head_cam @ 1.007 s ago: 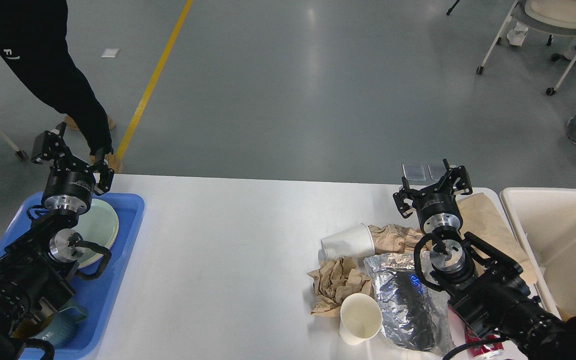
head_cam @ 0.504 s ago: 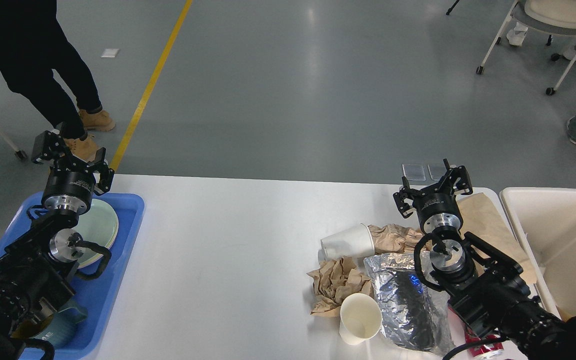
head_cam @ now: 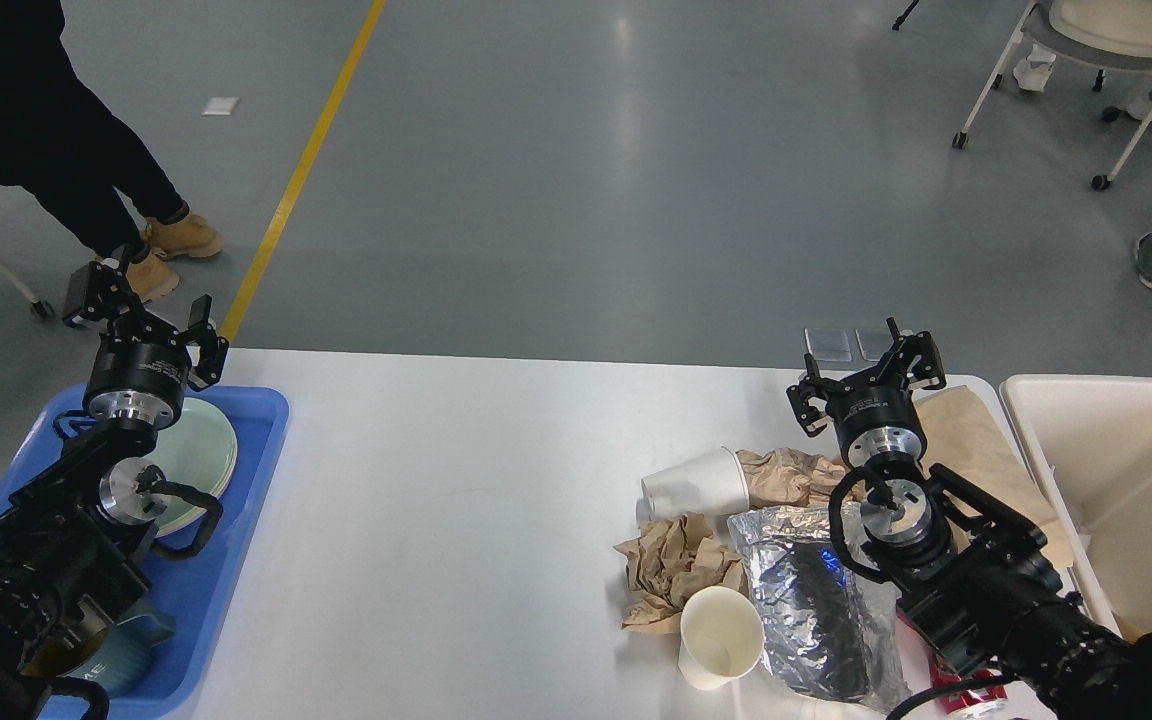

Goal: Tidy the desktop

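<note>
Only the bystander beyond the table has shifted; both arms hold as before.

Head view: left gripper (head_cam: 144, 318) hangs with fingers apart over the blue tray (head_cam: 258, 440); right gripper (head_cam: 867, 375) is spread and empty above crumpled paper (head_cam: 678, 568), two paper cups (head_cam: 698, 484) and a foil bag (head_cam: 811, 600) on the desktop (head_cam: 456, 520)'s right side beside the cream bin (head_cam: 1116, 480). Tidying looks stalled.

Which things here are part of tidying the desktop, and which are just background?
Job: desktop; two paper cups; crumpled brown paper; foil bag; cream bin; blue tray; plates.

Background: person walking; wheeled chair; yellow floor line.
</note>
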